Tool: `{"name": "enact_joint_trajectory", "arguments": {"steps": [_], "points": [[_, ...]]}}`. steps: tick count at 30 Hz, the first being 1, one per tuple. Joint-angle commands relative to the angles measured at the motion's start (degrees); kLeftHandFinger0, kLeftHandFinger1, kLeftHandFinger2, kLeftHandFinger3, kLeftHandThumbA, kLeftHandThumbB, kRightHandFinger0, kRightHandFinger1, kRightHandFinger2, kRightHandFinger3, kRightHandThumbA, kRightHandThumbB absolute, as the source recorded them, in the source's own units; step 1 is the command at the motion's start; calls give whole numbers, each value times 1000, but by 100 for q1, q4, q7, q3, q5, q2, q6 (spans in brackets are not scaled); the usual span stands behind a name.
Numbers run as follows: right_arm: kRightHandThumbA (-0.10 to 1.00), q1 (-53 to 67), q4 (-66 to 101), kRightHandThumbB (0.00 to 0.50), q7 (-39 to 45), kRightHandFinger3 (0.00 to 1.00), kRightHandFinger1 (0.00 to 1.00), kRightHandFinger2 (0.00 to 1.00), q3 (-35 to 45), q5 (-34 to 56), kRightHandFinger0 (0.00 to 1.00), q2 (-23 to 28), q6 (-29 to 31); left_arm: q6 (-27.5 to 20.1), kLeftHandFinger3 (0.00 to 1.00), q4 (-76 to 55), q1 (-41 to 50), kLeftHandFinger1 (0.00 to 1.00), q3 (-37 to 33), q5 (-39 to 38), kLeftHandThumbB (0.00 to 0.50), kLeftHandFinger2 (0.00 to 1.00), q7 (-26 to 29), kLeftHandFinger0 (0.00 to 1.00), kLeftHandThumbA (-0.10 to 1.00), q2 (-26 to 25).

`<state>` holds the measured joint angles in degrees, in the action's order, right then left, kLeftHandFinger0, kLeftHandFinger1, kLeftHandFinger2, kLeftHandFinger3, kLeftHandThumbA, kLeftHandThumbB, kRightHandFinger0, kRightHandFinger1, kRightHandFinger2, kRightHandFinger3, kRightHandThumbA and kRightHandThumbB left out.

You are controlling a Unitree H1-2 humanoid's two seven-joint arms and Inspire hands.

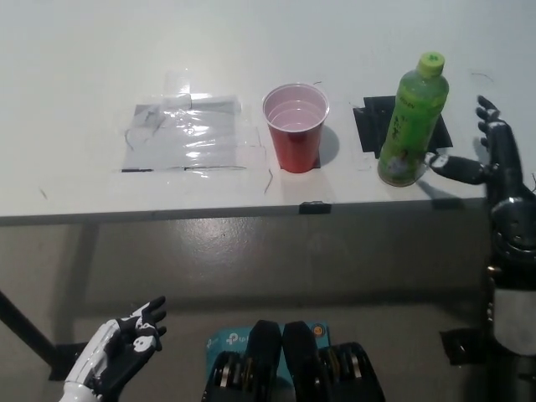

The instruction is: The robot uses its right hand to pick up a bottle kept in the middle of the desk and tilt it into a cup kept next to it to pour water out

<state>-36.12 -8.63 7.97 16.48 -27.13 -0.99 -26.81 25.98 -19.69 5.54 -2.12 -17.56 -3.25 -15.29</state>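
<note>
**Reaching for the bottle: where the grasp could fail**

My black right robot hand [490, 159] hovers at about three o'clock of the tall green plastic bottle with the green cap [410, 121], spread and holding nothing, its lowest fingertip just beside the bottle's lower body. The bottle stands upright just in front of a black tape square [440, 134] on the white surface [84, 67]. The red plastic cup [295, 127], open and upright, sits near the bottle at its nine o'clock, apart from it.

The risk, as I judge it: the bottle is tall and narrow, so a fingertip pushing before my robot hand wraps it could tip it toward the cup. A grasp too low might let it swing when tilted.

My white left robot hand [121, 352] rests low at seven o'clock, below the surface's edge, loosely spread and empty.
</note>
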Motion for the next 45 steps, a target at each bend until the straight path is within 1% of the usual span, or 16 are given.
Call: {"name": "enact_joint_trajectory", "arguments": {"steps": [1, 4, 7, 10, 13, 15, 17, 18, 22, 26, 29, 32, 34, 35, 41, 45], "points": [[896, -396, 291, 500, 306, 1000, 1000, 1000, 29, -613, 1000, -231, -12, 95, 1000, -191, 38, 950, -37, 58, 93, 984, -53, 966, 543, -166], [884, -447, 373, 500, 477, 1000, 1000, 1000, 76, -807, 1000, -339, -12, 95, 1000, -200, 34, 944, -59, 81, 103, 980, -110, 957, 565, -188], [874, -489, 478, 500, 599, 1000, 1000, 1000, 90, -857, 1000, -417, -12, 94, 1000, -218, 31, 934, -77, 170, 82, 968, -200, 941, 571, -210], [872, -524, 487, 500, 689, 1000, 1000, 1000, 107, -949, 1000, -450, -12, 95, 1000, -223, 38, 927, -90, 181, 92, 962, -190, 932, 570, -215], [830, -596, 404, 500, 674, 1000, 1000, 1000, 182, -932, 1000, -496, -12, 95, 1000, -208, 31, 911, -102, 193, 89, 949, -232, 915, 576, -233], [838, -638, 335, 500, 660, 1000, 1000, 1000, 155, -1096, 1000, -487, -12, 95, 1000, -198, 26, 905, -101, 191, 96, 944, -239, 908, 572, -228], [814, -748, 88, 500, 551, 1000, 1000, 1000, 212, -1218, 1000, -438, -12, 95, 1000, -271, 74, 908, -125, 199, 70, 949, -264, 911, 567, -219], [778, -800, -45, 500, 464, 1000, 1000, 1000, 280, -1139, 1000, -412, -12, 94, 1000, -283, 80, 906, -127, 231, 75, 943, -272, 916, 566, -212], [749, -926, -294, 500, 399, 1000, 1000, 1000, 533, -1034, 1000, -410, -12, 92, 1000, -258, 69, 904, -134, 271, 88, 939, -345, 917, 583, -227], [729, -1045, -563, 500, 215, 1000, 1000, 1000, 606, -774, 1000, -301, -12, 67, 1000, -266, 24, 894, -208, 393, 47, 936, -417, 905, 569, -257], [729, -1141, -736, 500, 130, 1000, 1000, 1000, 577, -738, 1000, -284, -12, -120, 1000, -208, 3, 894, -312, 491, 30, 942, -541, 898, 572, -314], [728, -1192, -926, 500, -74, 1000, 1000, 1000, 448, -742, 1000, -266, -12, -139, 1000, -170, -13, 898, -430, 532, 65, 943, -596, 888, 571, -319], [725, -1231, -1055, 500, -175, 1000, 1000, 1000, 382, -628, 1000, -309, -12, -147, 1000, -172, -32, 897, -464, 511, 71, 952, -666, 877, 580, -352], [735, -1232, -1112, 500, -230, 1000, 1000, 1000, 363, -627, 1000, -316, -12, -141, 993, -170, -45, 886, -460, 494, 90, 944, -684, 869, 581, -345], [704, -1267, -1376, 500, -367, 1000, 1000, 1000, 241, -222, 1000, -415, -12, -170, 989, -187, -50, 881, -523, 580, 93, 937, -783, 859, 625, -362], [697, -1298, -1450, 500, -526, 1000, 1000, 1000, -85, -35, 1000, -379, 46, -201, 970, -132, -76, 875, -522, 580, 105, 926, -846, 853, 658, -328]]}}
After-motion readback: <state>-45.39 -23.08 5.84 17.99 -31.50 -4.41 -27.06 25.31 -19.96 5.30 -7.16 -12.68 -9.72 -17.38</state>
